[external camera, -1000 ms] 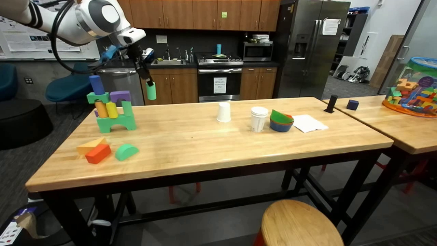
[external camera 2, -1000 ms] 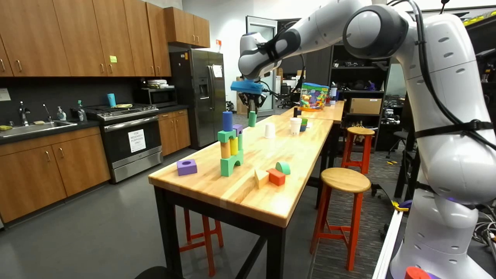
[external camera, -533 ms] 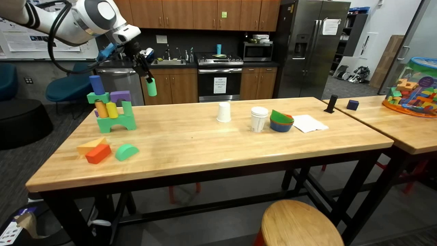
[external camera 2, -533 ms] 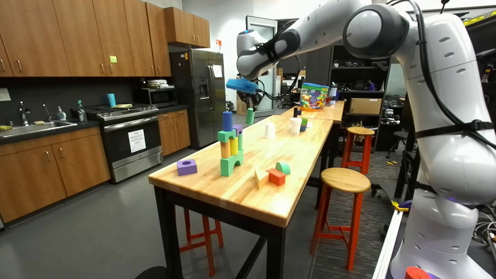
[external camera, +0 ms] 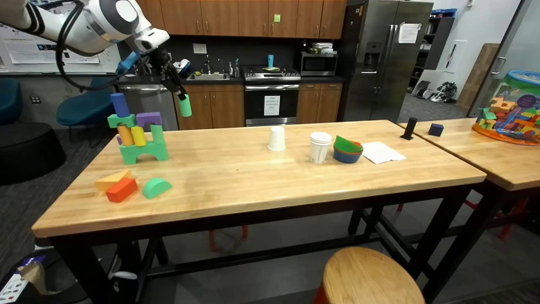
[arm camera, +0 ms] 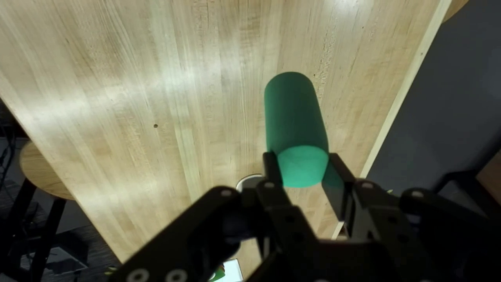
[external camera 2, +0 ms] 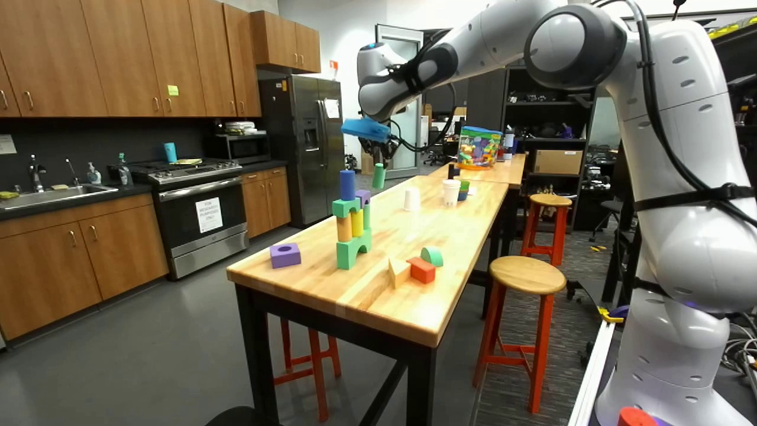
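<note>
At far L of the surface (external camera: 236, 190), in an exterior view: pale-orange wedge (external camera: 110, 180) w/ red block (external camera: 121, 190) close beside it; then block tower (external camera: 138, 136) w/ blue cyl. (external camera: 120, 105) on top & green arch (external camera: 145, 150) at base; green half-round (external camera: 156, 188) in front. Next, up in the air: jaws, parted only by the width of the green cyl. (external camera: 184, 106) they grip at its upper end; it hangs slightly tilted above the surface. Further R: upside-down white cup (external camera: 276, 139), upright white cup (external camera: 319, 148), nested bowls (external camera: 347, 157), white paper (external camera: 382, 152), black stand-like obj. (external camera: 409, 127) Then, on the adjoining surface (external camera: 468, 145), dk. blue cube (external camera: 436, 129) & clear tub of blocks (external camera: 510, 109).
</note>
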Controlling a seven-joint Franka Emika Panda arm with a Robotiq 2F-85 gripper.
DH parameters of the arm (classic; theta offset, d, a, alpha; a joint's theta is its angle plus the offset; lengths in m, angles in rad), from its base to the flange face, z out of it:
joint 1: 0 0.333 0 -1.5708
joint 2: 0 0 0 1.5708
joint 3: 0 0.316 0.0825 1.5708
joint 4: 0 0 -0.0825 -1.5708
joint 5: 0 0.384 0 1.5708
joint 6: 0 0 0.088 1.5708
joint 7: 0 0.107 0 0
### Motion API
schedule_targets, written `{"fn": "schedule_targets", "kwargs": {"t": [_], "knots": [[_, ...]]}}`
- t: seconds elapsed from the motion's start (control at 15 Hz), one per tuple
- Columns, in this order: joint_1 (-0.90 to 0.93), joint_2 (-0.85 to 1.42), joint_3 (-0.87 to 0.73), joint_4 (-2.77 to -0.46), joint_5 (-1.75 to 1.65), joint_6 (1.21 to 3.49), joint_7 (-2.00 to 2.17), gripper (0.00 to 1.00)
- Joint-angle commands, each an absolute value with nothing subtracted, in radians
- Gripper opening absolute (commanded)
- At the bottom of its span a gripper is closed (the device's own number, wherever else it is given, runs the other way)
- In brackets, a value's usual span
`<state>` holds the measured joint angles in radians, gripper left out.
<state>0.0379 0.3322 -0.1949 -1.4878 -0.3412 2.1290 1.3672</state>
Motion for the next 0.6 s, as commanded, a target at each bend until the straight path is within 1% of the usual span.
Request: {"fn": "schedule_targets", "kwargs": {"t": [0.0, 0.53], "knots": [[0.049, 0.303, -0.185, -1.487, -0.373, 2.099, 1.378, 0.08], [0.049, 0.267, -0.135, -1.509, -0.351, 2.096, 1.297, 0.08]]}}
